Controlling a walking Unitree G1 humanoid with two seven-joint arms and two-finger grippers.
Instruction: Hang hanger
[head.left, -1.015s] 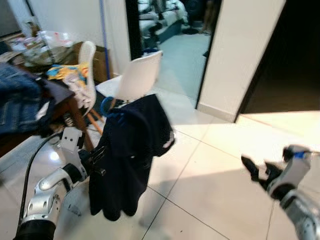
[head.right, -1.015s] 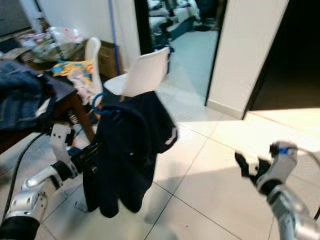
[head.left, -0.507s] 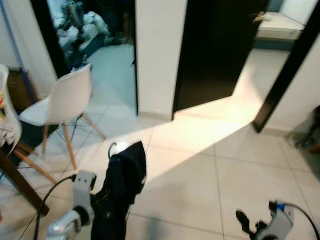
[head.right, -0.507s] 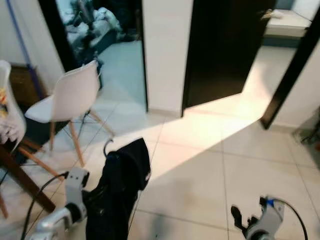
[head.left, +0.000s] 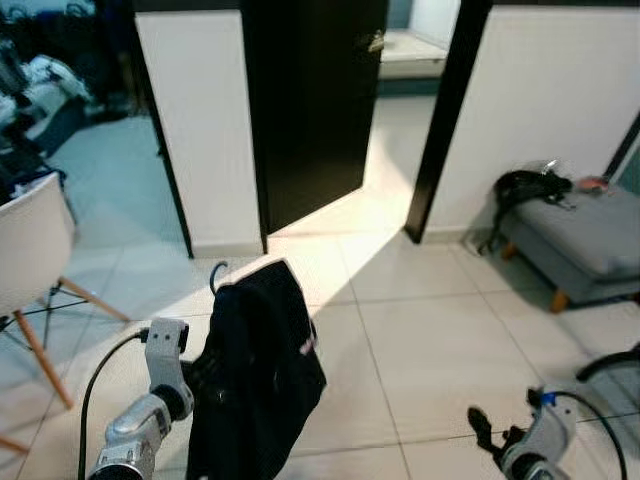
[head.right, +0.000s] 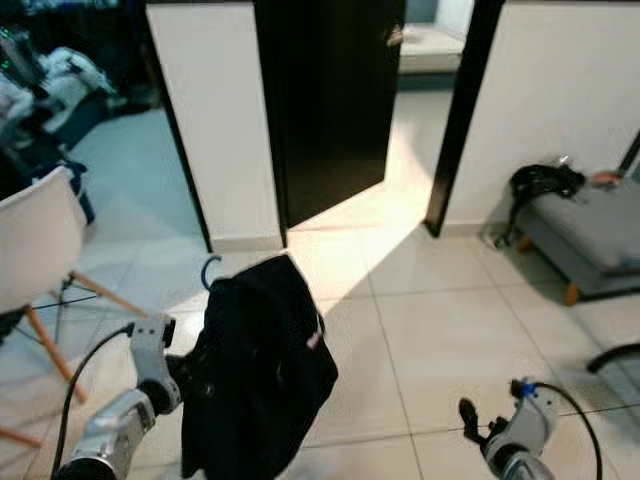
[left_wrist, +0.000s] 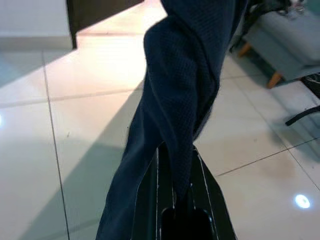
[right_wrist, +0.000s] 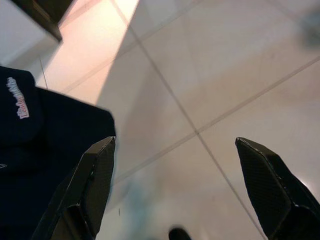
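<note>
Tiled floor (head.left: 430, 330), dark open door (head.left: 310, 100) top centre, grey sofa (head.left: 590, 235) at right edge, white chair (head.left: 30, 250) at left edge. Left tool (left_wrist: 176, 200) clamped on dark garment (head.left: 260, 370), lower left of frame; garment sits on hanger (head.left: 215, 272), hook poking out at its top. Right tool (right_wrist: 175, 175) spread wide, empty, lower right. Judgement: cloth is soft, floppy and will swing; load light. Grip through fabric could slip, so better to hold the stiff hanger near the hook.
</note>
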